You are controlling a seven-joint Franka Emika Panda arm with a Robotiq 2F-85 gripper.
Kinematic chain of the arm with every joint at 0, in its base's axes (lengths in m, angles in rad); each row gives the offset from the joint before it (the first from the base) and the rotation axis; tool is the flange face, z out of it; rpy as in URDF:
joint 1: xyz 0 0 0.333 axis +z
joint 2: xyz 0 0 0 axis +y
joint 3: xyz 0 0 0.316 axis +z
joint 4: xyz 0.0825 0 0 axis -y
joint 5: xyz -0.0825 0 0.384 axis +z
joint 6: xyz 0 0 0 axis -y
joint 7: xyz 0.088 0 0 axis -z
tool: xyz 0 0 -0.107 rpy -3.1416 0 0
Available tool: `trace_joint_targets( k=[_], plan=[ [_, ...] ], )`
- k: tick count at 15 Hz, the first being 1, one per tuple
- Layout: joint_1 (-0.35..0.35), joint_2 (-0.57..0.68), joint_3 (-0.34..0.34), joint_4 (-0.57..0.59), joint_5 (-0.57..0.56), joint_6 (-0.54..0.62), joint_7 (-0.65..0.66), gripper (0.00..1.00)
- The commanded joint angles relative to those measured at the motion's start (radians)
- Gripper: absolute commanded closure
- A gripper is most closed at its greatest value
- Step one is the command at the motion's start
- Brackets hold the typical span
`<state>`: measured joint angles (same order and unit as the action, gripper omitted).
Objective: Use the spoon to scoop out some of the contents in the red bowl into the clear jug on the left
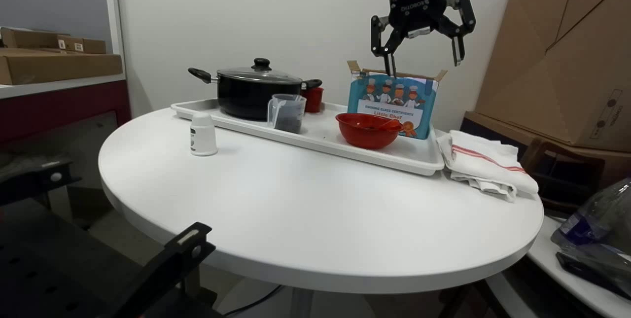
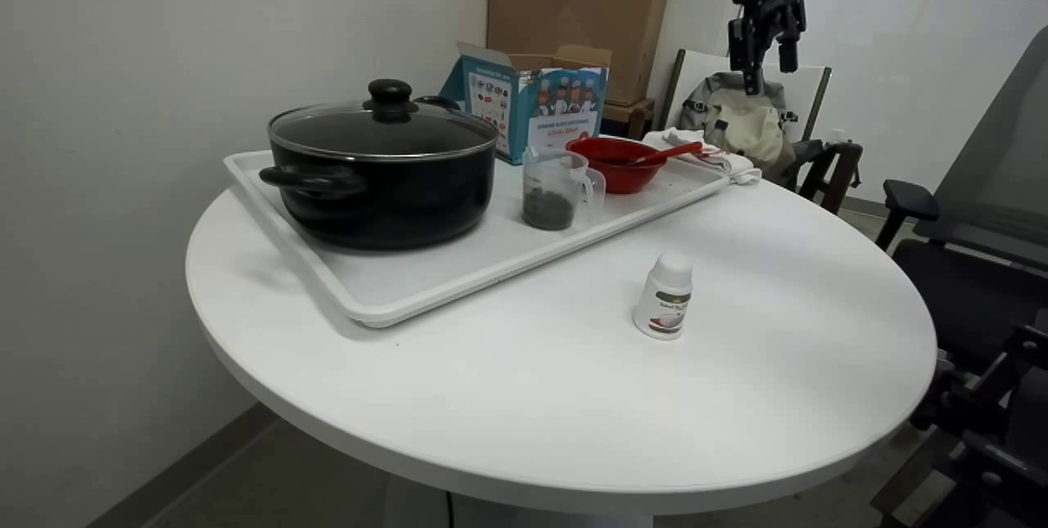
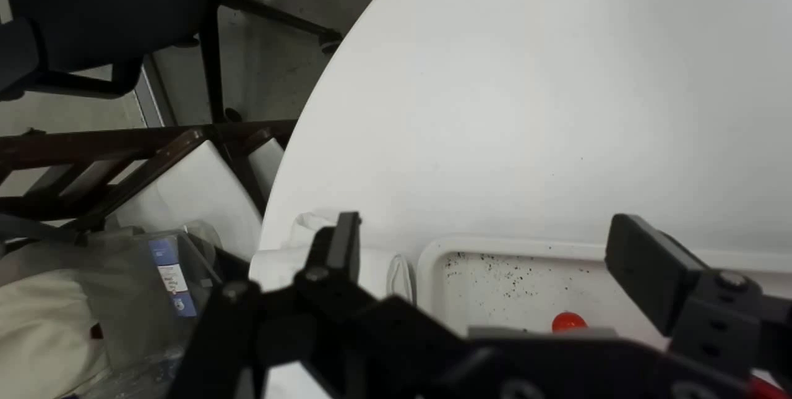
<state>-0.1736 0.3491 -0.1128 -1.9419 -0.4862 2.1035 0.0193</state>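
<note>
While the white rectangular tray lies below, the black two-fingered gripper hangs spread, empty. Tray bears glossy red round bowl; clear plastic jug, dark contents inside. Red plastic spoon: in bowl. No scoop underway; completion undeterminable.

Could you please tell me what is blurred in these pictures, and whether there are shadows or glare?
In the wrist view, the gripper is dark and blurred along the bottom edge, and a soft bright sheen lies on the white table; in an exterior view, the white bottle casts a faint shadow; in an exterior view, marks on the clear jug are too faint to read.
</note>
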Motion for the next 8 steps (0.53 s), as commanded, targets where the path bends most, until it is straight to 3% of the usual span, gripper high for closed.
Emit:
trace_joint_targets(
  k=[1, 8],
  plan=[
    [0.022, 0.131, -0.022, 0.158, 0.007, -0.085, -0.091, 0.0],
    [0.033, 0.294, -0.01, 0.303, 0.025, -0.072, -0.17, 0.0]
  ],
)
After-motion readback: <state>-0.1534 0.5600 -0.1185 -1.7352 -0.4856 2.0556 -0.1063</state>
